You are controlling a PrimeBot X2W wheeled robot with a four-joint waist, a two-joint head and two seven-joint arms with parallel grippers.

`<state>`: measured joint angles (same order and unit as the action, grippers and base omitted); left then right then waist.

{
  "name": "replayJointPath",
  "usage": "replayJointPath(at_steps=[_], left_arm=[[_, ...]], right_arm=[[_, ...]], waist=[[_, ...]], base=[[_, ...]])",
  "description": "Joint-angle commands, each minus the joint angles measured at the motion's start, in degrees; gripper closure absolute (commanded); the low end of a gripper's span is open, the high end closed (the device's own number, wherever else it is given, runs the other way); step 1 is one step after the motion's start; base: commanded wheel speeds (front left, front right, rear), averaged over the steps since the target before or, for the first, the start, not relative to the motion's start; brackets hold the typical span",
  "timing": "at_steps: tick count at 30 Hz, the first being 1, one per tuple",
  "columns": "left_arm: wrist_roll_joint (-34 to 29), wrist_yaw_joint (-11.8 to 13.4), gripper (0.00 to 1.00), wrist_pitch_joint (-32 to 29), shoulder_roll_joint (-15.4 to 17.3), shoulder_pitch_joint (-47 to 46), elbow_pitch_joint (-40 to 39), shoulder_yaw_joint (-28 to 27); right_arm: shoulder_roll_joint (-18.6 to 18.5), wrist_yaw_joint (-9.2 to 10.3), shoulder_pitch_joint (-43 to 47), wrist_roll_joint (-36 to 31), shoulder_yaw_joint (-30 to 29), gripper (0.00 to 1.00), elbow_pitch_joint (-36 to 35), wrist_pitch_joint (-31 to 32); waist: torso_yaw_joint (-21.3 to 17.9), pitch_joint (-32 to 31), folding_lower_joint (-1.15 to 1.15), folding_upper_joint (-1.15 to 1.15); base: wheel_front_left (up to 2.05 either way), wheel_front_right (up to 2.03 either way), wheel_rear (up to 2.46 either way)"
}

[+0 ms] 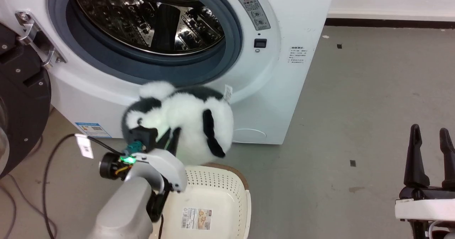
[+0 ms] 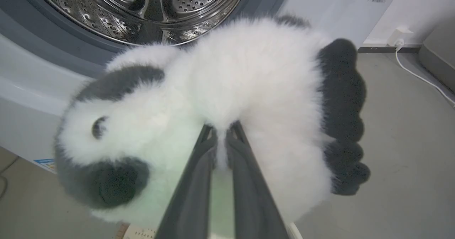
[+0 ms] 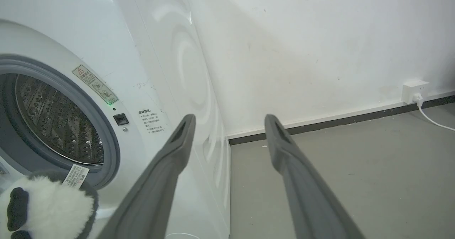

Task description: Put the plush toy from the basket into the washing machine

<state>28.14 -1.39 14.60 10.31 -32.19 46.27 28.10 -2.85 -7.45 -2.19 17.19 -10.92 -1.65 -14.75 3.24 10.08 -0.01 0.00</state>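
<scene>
The white and black plush toy point(image 1: 185, 121) hangs in the air in front of the washing machine point(image 1: 277, 72), just below its round grey-gasketed opening. My left gripper point(image 1: 170, 136) is shut on the toy's fur from below; in the left wrist view its two fingers pinch the plush toy point(image 2: 220, 100) at its belly, left gripper point(image 2: 222, 130). The steel drum point(image 2: 142, 8) gapes right behind the toy. Under my left arm the cream basket point(image 1: 213, 196) stands on the floor. Far to the lower right, my right gripper point(image 1: 432, 134) is open and holds nothing; right gripper point(image 3: 230, 122). The toy's edge point(image 3: 46, 210) appears at the right wrist view's lower left.
The black round door point(image 1: 21, 114) stands swung open at the left. Dark cables point(image 1: 49, 168) trail on the floor by the machine's left corner. Grey floor point(image 1: 355, 107) stretches to the right, up to a white wall with a socket point(image 3: 414, 90) and cord.
</scene>
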Motion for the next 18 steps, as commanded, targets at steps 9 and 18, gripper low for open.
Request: replayJointPath(at_steps=[9, 18], left_arm=[[-0.38, 3.22, 1.0, 0.4, 2.4, -5.09, -7.32, -6.5], [-1.05, 4.68, 1.0, 0.4, 5.4, -16.22, -7.2, -10.73]], right_arm=[[-0.03, -0.03, -1.68, 0.63, -0.38, 0.0, -1.0, -0.25], [-0.03, -0.03, -6.81, 1.33, -0.34, 0.0, -1.95, -0.25]], waist=[[-2.26, 5.7, 0.01, 0.0], [-5.15, 15.53, 0.01, 0.0]], base=[[0.0, 0.0, 0.0], [0.0, 0.0, 0.0]])
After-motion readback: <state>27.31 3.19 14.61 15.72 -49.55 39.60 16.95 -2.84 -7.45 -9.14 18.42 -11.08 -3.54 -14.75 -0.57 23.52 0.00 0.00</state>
